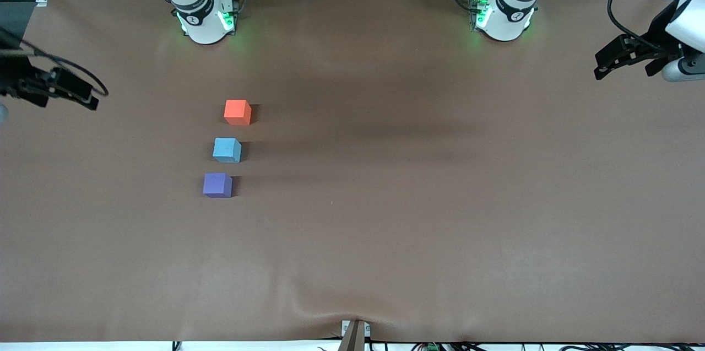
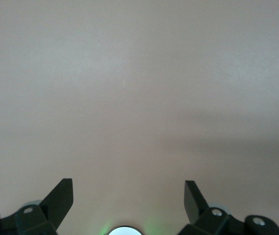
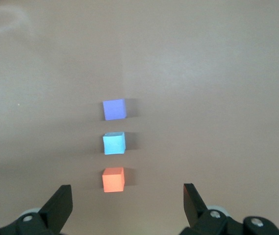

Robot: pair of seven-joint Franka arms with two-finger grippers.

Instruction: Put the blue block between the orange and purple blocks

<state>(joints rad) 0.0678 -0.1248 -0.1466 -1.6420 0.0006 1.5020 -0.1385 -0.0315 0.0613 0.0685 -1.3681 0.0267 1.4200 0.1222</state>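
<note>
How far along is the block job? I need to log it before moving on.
Looks done: the blue block sits on the table between the orange block and purple block, apart from both. In hand: nothing; left gripper and right gripper wait open at their table ends. Left: nothing visible.

No words, labels or numbers can be read anywhere here. The blocks and the desk carry no print.

Three blocks sit in a row on the bench [image 1: 440, 202], toward the right arm's end. The blue block [image 1: 227, 150] lies between the orange block [image 1: 237, 112], farthest from the front camera, and the purple block [image 1: 217, 184], nearest it, each apart from the next.
</note>
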